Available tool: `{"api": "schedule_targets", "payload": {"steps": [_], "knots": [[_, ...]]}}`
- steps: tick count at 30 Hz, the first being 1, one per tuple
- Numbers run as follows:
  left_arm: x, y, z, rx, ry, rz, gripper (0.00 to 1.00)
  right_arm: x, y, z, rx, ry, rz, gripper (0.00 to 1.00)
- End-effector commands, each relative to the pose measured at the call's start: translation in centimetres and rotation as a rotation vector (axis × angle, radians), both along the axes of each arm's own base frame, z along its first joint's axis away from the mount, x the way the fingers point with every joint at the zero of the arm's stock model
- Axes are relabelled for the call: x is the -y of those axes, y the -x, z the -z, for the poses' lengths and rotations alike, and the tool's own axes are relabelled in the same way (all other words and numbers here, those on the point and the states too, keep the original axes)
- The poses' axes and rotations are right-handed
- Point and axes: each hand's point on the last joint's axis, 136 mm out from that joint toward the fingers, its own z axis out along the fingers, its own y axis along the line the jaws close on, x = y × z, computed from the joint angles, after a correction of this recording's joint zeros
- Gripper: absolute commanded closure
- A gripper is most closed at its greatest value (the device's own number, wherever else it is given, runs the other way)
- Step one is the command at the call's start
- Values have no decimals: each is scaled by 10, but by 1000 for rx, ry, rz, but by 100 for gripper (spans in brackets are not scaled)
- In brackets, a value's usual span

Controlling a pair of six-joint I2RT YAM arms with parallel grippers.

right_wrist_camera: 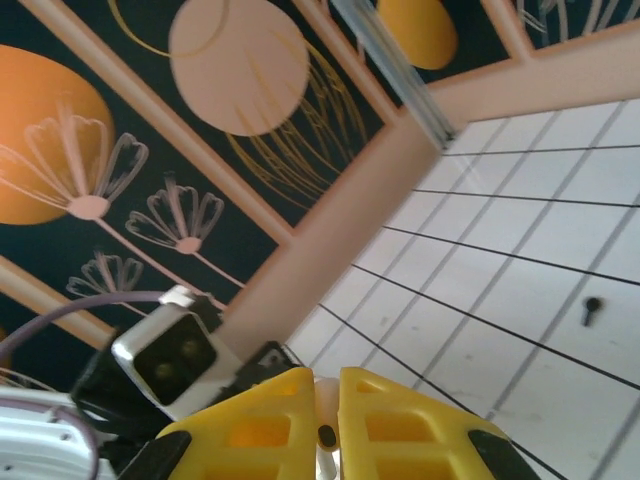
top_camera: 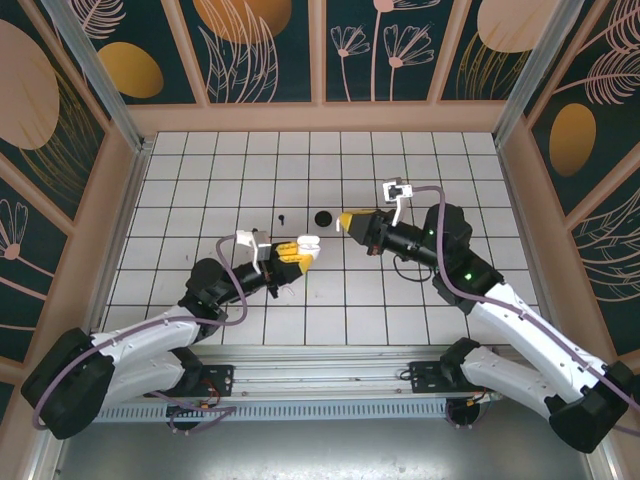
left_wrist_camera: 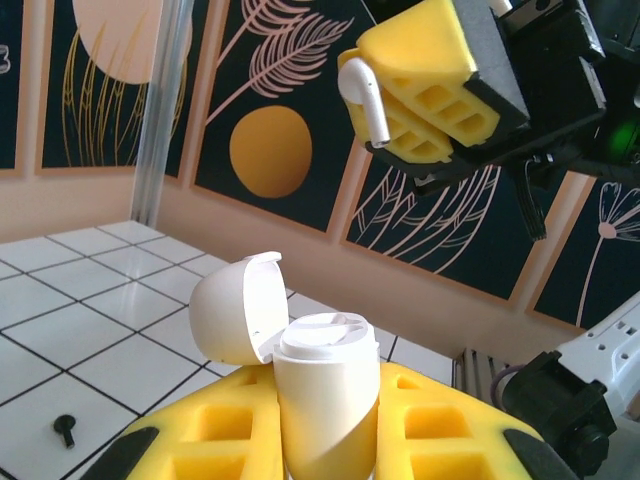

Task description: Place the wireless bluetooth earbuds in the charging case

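My left gripper (top_camera: 296,254) is shut on the white charging case (left_wrist_camera: 326,385), held upright between the yellow pads (left_wrist_camera: 215,425). Its lid (left_wrist_camera: 238,308) is swung open to the left. In the top view the case (top_camera: 307,244) sits just left of my right gripper (top_camera: 347,221). The right gripper is shut on a white earbud (left_wrist_camera: 362,95), whose stem pokes out from the yellow fingers (left_wrist_camera: 430,85) above and to the right of the case. In the right wrist view that earbud (right_wrist_camera: 326,415) is pinched between the pads. A small black object (top_camera: 283,217) lies on the tiles.
A round black object (top_camera: 323,217) rests on a tile just behind both grippers. The small black object (left_wrist_camera: 65,428) (right_wrist_camera: 592,308) lies well apart from the arms. Patterned walls (top_camera: 320,40) enclose the tiled floor (top_camera: 200,180) on three sides.
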Motion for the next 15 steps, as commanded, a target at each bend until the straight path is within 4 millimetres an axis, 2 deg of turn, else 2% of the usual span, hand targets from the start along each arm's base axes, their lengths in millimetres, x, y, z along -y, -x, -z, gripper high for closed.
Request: {"api": "schedule_targets", "payload": {"steps": [1,7,15], "knots": [[1,8,-33,76,88,36,100,-10,9,-20,55,-85,-25,90],[0,8,-34,75,94,36,100,-16,10,-16,84,-124,24,90],[-10,6,-36,58,125,-18,100,-27,11,-10,76,-138,13,90]]}}
